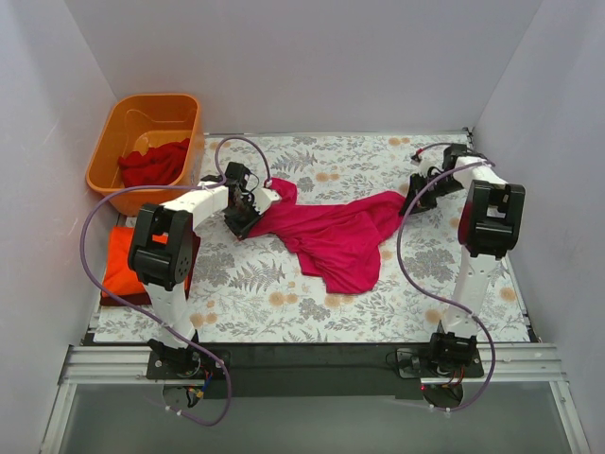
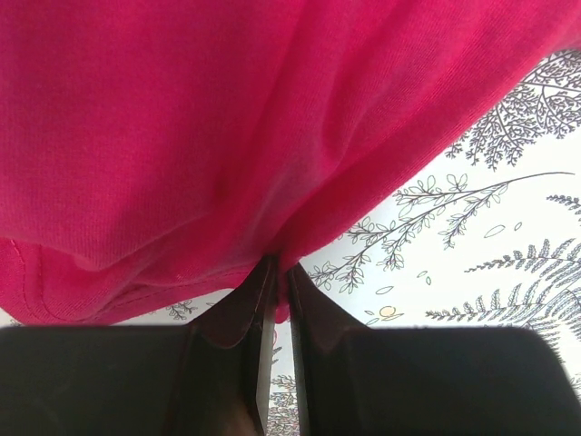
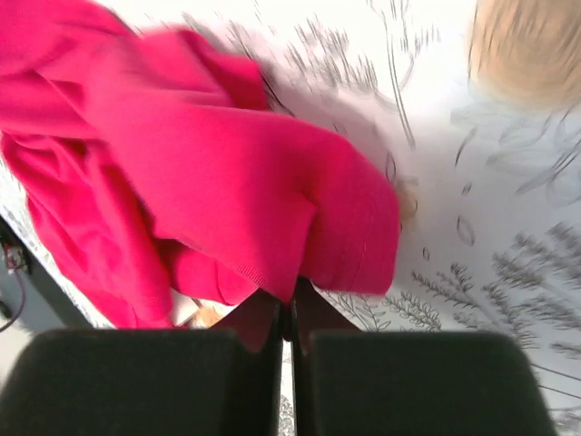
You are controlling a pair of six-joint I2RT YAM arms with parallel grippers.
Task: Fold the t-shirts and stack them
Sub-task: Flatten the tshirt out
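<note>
The magenta t-shirt (image 1: 340, 241) — where did it lie, Ana?

Ana: Working out from the arms' bases: first came an orange t-shirt (image 1: 115, 257), folded flat at the left edge of the flowered table (image 1: 284, 307), just beside the left arm's elbow. The magenta t-shirt lay beyond it on the middle of the table, well apart from the orange one. It was crumpled, with a strip pulled sideways between the two arms and its bulk sagging toward the near edge.

Ben: And the claws?

Ana: The left claw (image 1: 242, 214) was clamped on the shirt's left end. Its wrist camera showed the fingers (image 2: 236, 363) nearly together, with a fold of cloth pinched at the tips. The right claw (image 1: 413, 201) was pressed together on the right end — its own view was blurred, but the cloth bunched right at the fingertips (image 3: 263, 318).

Ben: Farther back?

Ana: An orange tub (image 1: 112, 180) stood at the far left corner, close to the wall, with a red t-shirt (image 1: 154, 164) heaped inside.
</note>
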